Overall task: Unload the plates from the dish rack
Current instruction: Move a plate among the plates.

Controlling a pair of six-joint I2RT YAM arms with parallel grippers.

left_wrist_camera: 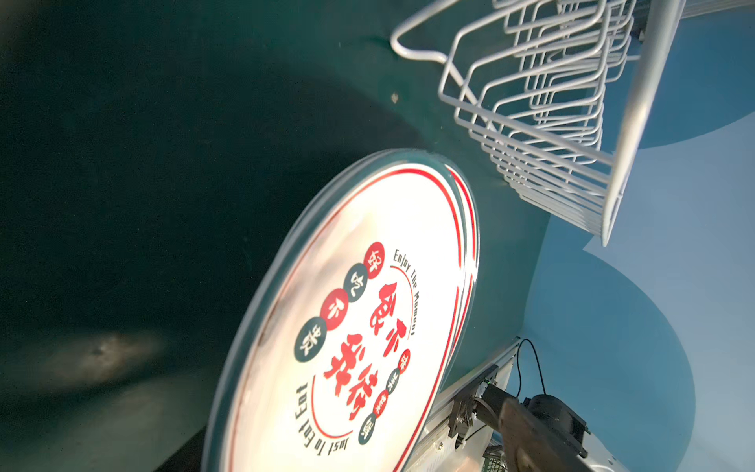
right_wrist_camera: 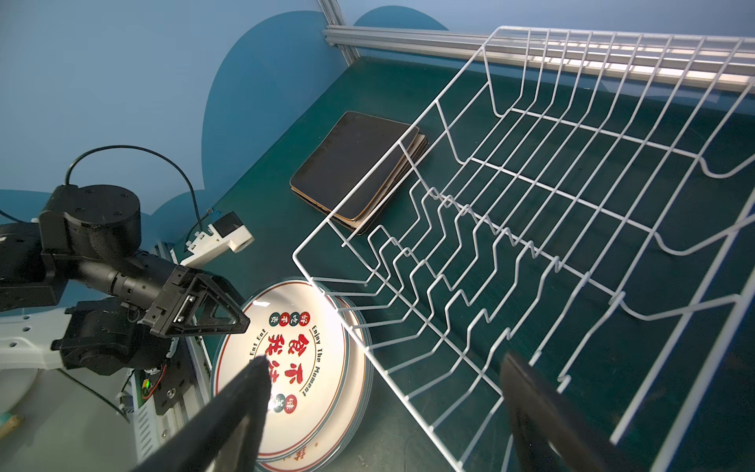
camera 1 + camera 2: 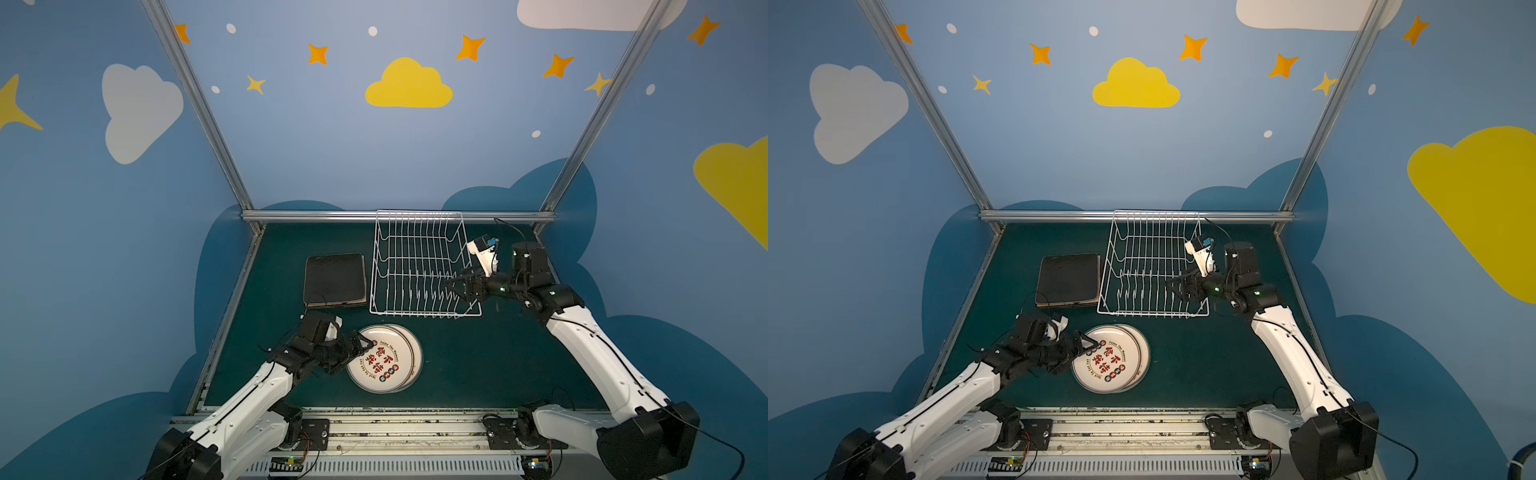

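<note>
Every slot of the white wire dish rack [image 3: 415, 270] near the back edge of the dark green worktop [image 3: 478, 365] is empty. The round white plates with red lettering [image 3: 384, 359] lie stacked by the front edge, and the black-backed square plates [image 3: 334, 280] are piled between the rack and the left edge.

Your left end effector [image 3: 365, 348] is released, jaws spread over the round stack's left rim. The stack is staggered, so a low retreat could catch the top plate and slide it off. Lift clear before pulling back.

Your right end effector [image 3: 454, 291] is also released and holds nothing, with the rack's front rim and plate slots in view between its fingers. A sideways move there could hook a wire and drag the light rack towards the square pile.

You cannot count the plates in either stack, because only edges show. The square plates' faces are turned down. In the left wrist view the fingers are blurred and partly cut off, so whether a fingertip touches the plate is unclear
</note>
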